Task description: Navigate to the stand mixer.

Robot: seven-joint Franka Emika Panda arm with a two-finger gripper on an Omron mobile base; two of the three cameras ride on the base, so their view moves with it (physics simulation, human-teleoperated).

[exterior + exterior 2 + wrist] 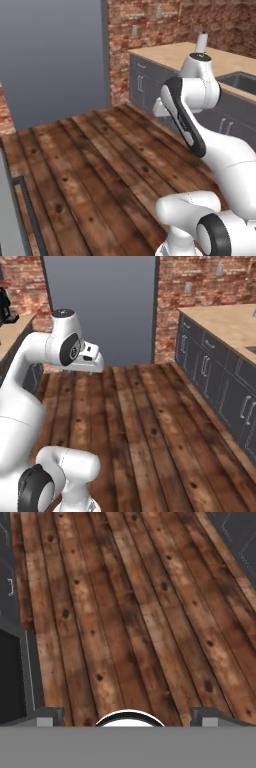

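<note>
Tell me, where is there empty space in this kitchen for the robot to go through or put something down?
The wooden floor is bare between the dark cabinets on the right and the robot's arm on the left, up to the grey wall panel. The tan countertop is bare near its corner. It gets tighter by the sink and the white bottle.

Even, soft rendered light; faint shadows; no glare; all three pictures slightly blurred and coarse.
</note>
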